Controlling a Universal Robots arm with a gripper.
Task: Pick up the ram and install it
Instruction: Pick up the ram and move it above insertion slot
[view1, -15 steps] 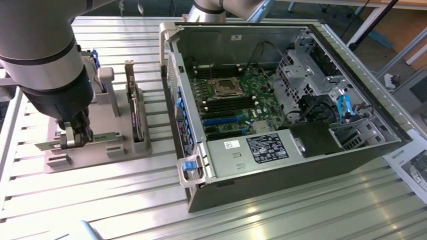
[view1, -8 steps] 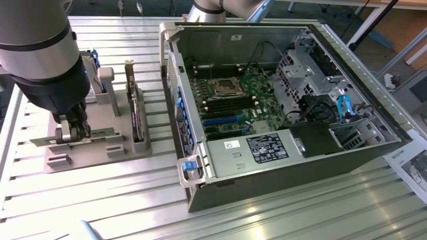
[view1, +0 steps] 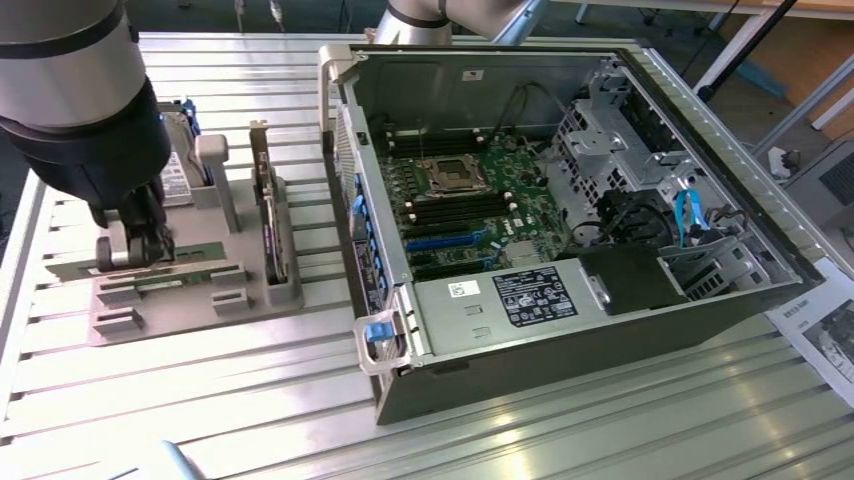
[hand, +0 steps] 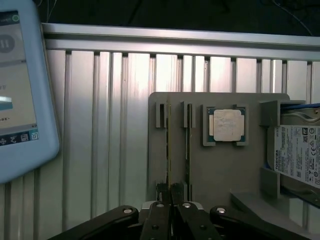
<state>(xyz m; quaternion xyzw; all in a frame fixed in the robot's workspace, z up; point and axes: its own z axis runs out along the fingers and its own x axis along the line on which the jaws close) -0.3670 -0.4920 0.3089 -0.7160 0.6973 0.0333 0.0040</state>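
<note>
Hand (hand: 170, 189) pinches the ram (hand: 168, 150) edgewise above gray holder (hand: 220, 170).

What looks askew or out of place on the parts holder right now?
Nothing stands out. The ram is out of its slot, above the gray holder with the pincer shut near its middle, the processor sits square in its recess, and the hard drive lies in its bay.
</note>
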